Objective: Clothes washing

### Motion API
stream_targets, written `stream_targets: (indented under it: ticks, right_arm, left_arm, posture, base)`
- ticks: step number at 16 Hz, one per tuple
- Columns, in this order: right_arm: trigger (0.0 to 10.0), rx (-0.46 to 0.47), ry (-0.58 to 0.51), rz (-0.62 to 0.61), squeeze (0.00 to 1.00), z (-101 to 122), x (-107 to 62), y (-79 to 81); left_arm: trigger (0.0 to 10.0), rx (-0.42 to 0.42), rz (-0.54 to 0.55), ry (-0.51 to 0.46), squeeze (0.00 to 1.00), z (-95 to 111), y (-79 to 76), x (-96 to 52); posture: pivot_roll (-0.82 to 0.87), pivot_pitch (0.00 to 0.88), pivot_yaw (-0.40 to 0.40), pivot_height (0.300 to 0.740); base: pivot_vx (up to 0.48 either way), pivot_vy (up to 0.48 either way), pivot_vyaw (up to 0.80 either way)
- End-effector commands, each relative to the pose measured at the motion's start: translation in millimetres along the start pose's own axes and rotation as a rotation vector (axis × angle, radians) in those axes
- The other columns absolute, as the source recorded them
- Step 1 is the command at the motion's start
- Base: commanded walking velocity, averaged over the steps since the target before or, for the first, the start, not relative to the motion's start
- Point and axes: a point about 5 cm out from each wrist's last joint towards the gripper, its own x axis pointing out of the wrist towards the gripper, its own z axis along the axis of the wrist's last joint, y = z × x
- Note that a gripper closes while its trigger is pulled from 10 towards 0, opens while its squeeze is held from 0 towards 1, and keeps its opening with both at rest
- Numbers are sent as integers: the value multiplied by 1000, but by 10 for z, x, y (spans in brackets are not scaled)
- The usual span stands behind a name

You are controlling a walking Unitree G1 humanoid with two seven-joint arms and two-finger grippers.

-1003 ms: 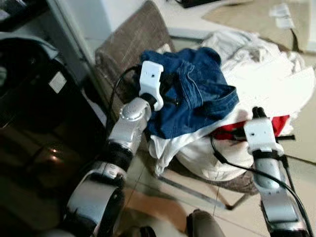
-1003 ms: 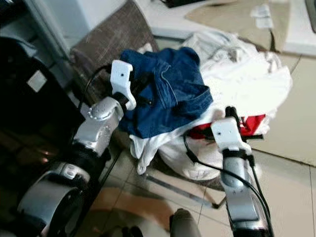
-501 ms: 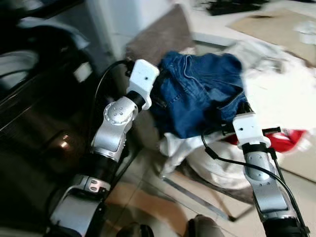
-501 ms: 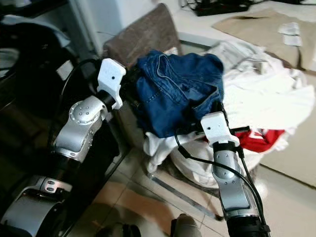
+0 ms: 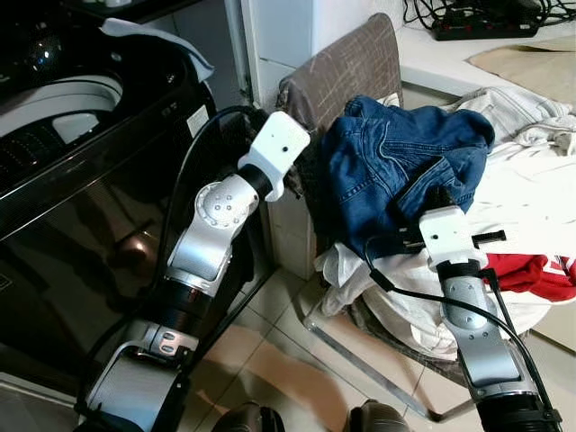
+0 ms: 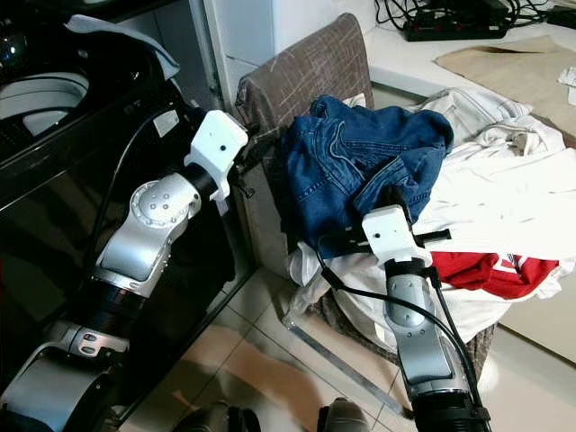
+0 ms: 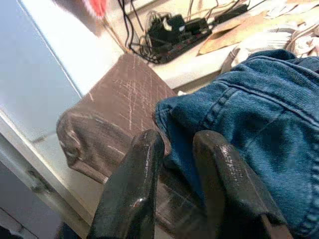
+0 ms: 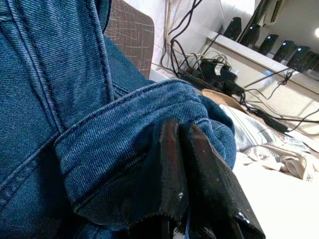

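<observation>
Blue jeans (image 5: 396, 175) lay bunched on top of the laundry heap on the brown chair (image 6: 301, 67), at its back-left corner beside the washing machine (image 5: 81, 180). No clear long axis; waistband fold faced the right gripper (image 8: 182, 164), pinched shut on that fold, probably to lift the jeans clear. Left gripper (image 7: 174, 174) hovered at the chair back, fingers slightly parted, holding nothing.

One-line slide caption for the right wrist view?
Right gripper pinching a fold of blue denim jeans, cables and white laundry behind.
</observation>
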Motion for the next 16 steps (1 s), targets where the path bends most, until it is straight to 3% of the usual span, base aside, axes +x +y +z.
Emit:
stream_targets:
  ticks: [1, 3, 7, 10, 12, 13, 14, 16]
  right_arm:
    - [10000, 11, -2, -3, 0, 2, -27, 4]
    - [10000, 10, 9, -7, 0, -25, -78, 8]
    - [10000, 6, 12, -4, 0, -35, -98, -4]
    - [10000, 4, 2, 1, 0, -6, -77, -17]
    - [10000, 1, 7, 10, 0, -25, -100, 2]
    - [10000, 1, 7, 10, 0, -25, -100, 2]
    - [10000, 2, 6, 11, 0, -20, -96, 14]
    - [10000, 3, 2, 8, 0, -5, -86, 21]
  left_arm:
    - [10000, -57, -3, 14, 1000, 18, 11, -22]
    - [10000, -160, -5, 42, 1000, 11, -16, -86]
    - [10000, -138, -63, 83, 1000, -17, -154, -138]
    - [10000, -158, -64, 189, 1000, -65, 27, -177]
    - [10000, -74, -88, 157, 1000, 184, 150, -106]
    - [10000, -74, -88, 157, 1000, 184, 150, -106]
    - [10000, -50, -114, 119, 1000, 315, 150, -81]
    - [10000, 79, -147, 62, 1000, 434, 159, -21]
  posture:
    - [-146, 29, 85, 723]
    - [-159, 31, 91, 723]
    - [-165, 36, 88, 723]
    - [-167, 41, 84, 723]
    - [-167, 36, 85, 723]
    - [-167, 36, 85, 723]
    - [-170, 32, 88, 723]
    - [-176, 30, 96, 723]
  base:
    - [0, 0, 0]
    - [0, 0, 0]
    - [0, 0, 0]
    - [0, 0, 0]
    - [0, 0, 0]
    - [0, 0, 0]
    - [0, 0, 0]
    - [0, 0, 0]
